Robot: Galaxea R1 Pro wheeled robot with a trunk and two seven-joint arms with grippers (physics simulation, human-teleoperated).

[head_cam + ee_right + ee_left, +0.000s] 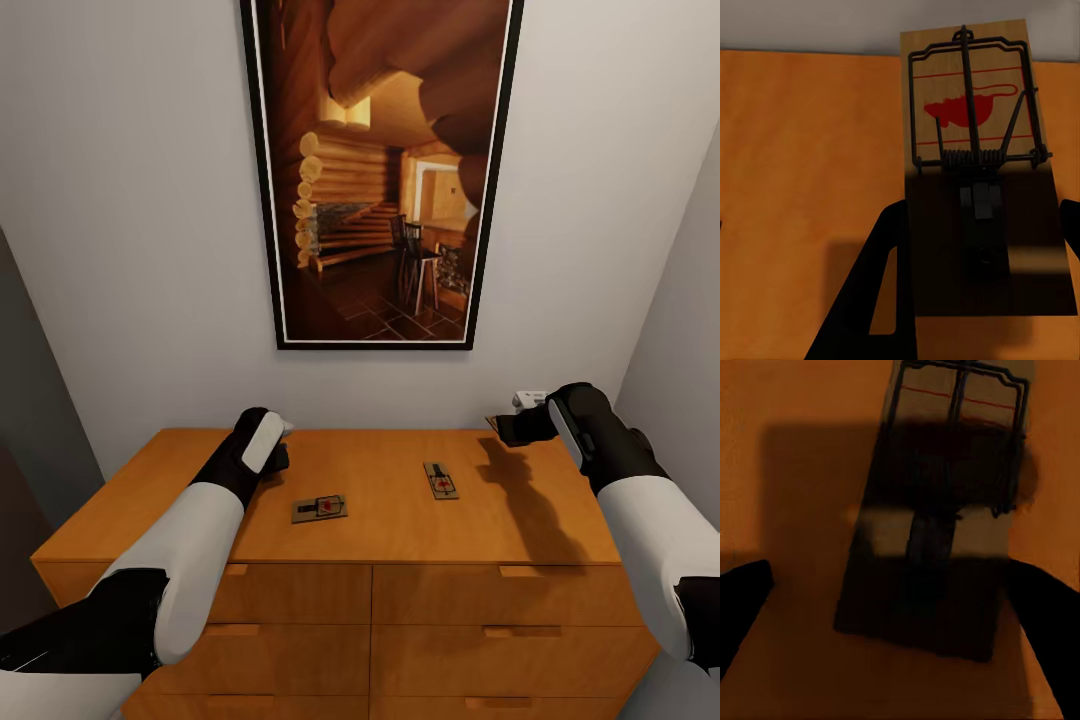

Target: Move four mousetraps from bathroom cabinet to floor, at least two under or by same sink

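Right pincer [510, 428] clamps a mousetrap [982, 172]; left pincer [278, 450] apart above cabinet [390, 500].

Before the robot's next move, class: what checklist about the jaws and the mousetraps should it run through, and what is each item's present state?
1. Right gripper jaws on the held trap, lifted: ok.
2. Left gripper jaws astride the shadowed trap, not closed: ok.
3. Two loose traps flat on the cabinet top: ok.
4. Four traps accounted for: cannot tell.
5. Traps on floor: not ok, not yet done.
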